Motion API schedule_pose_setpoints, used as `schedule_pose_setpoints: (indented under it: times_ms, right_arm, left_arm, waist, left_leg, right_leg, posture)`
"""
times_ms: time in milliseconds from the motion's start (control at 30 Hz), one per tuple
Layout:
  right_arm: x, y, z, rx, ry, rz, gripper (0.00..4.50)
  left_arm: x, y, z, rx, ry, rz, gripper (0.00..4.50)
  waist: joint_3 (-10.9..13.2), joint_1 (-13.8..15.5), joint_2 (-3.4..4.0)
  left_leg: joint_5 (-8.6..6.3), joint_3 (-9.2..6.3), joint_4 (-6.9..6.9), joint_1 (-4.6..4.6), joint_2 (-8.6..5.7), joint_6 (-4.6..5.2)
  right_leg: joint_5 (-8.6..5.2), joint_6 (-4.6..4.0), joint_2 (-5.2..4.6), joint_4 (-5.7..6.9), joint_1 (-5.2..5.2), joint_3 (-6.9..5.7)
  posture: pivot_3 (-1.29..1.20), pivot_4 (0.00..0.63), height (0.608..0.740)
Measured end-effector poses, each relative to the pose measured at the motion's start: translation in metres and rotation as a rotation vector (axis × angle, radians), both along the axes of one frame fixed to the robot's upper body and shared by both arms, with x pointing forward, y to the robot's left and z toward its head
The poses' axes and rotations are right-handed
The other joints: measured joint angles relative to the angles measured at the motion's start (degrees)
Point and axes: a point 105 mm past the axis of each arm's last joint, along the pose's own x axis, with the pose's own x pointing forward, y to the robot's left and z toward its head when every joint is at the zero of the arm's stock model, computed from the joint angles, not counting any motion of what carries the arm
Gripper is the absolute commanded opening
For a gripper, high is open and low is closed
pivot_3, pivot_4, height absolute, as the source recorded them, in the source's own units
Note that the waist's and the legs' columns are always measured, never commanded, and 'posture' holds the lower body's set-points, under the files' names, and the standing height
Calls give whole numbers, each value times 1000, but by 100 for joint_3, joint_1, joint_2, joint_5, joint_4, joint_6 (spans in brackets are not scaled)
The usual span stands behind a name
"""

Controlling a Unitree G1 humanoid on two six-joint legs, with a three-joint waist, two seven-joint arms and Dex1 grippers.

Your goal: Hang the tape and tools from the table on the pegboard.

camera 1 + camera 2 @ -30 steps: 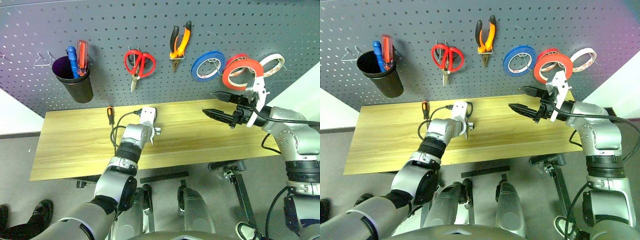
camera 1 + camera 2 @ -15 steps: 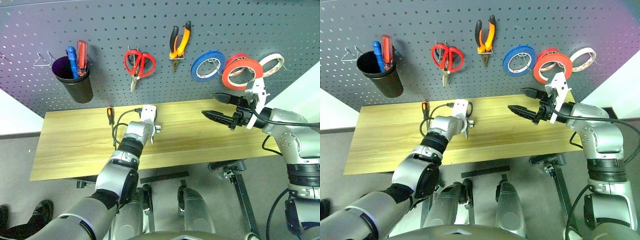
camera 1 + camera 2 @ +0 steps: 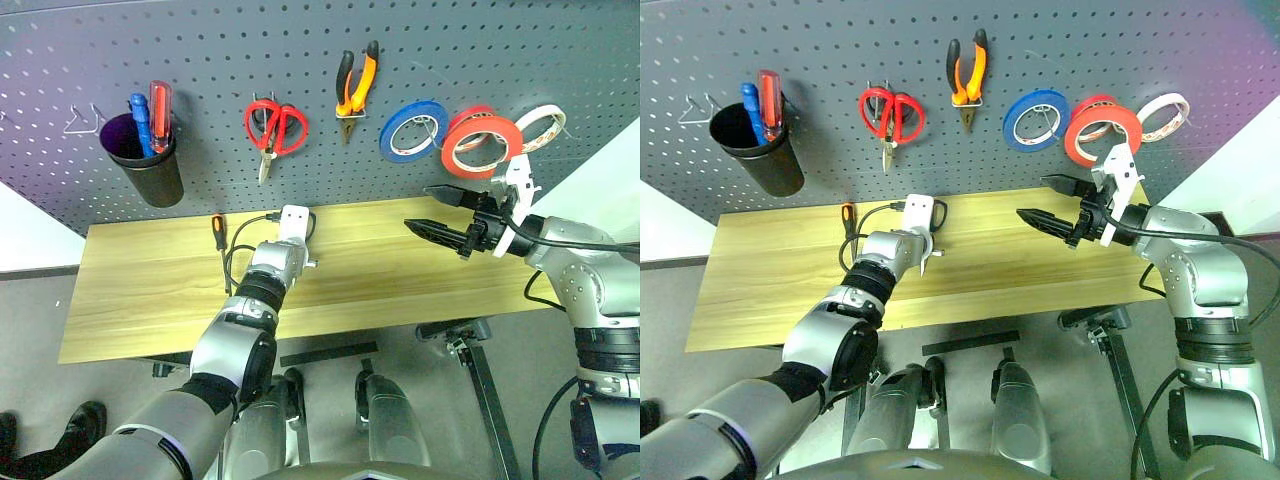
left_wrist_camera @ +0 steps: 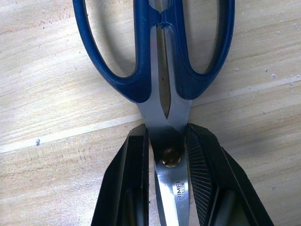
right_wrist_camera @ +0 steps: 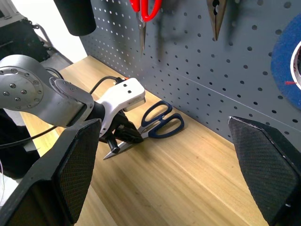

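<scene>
**Scissors gripped at the pivot, lift not yet made**

The left gripper (image 4: 165, 155) is closed on the scissors (image 4: 160, 70), its fingers (image 4: 134, 179) pressed against the blades at the pivot screw. The blue handles point away toward the pegboard (image 3: 300, 60); the scissors lie flat on the table (image 3: 140, 300), near its far edge. The right gripper (image 3: 440, 212) is held wide open over the table's right part, empty. Pliers (image 3: 356, 88) and orange-red tape (image 3: 480, 145) are seen already hung. The screwdriver (image 3: 219, 231) is left on the table, left of the scissors. Next, judged: a lift, then a handle loop guided onto a free hook.
</scene>
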Motion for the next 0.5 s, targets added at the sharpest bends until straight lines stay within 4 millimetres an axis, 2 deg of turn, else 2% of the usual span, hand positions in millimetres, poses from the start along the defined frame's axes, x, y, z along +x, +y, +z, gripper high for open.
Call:
schedule_pose_setpoints:
  times_ms: [333,500]
  right_arm:
    - [-2,2,0,22,20,24,4500]
    - [-15,-2,-5,43,56,105,4500]
  left_arm:
    - [-5,0,0,16,-1,-39,799]
    - [-22,14,-4,4,12,-64,799]
  waist:
    - [3,-79,4]
    - [12,-90,14]
  left_leg:
    - [-1,1,-3,1,0,1]
    - [-1,6,-9,1,0,-1]
  right_leg:
    - [0,0,-2,0,0,0]
    - [0,0,-3,-7,-2,0]
  posture:
    - [-355,328,740]
    - [-342,318,740]
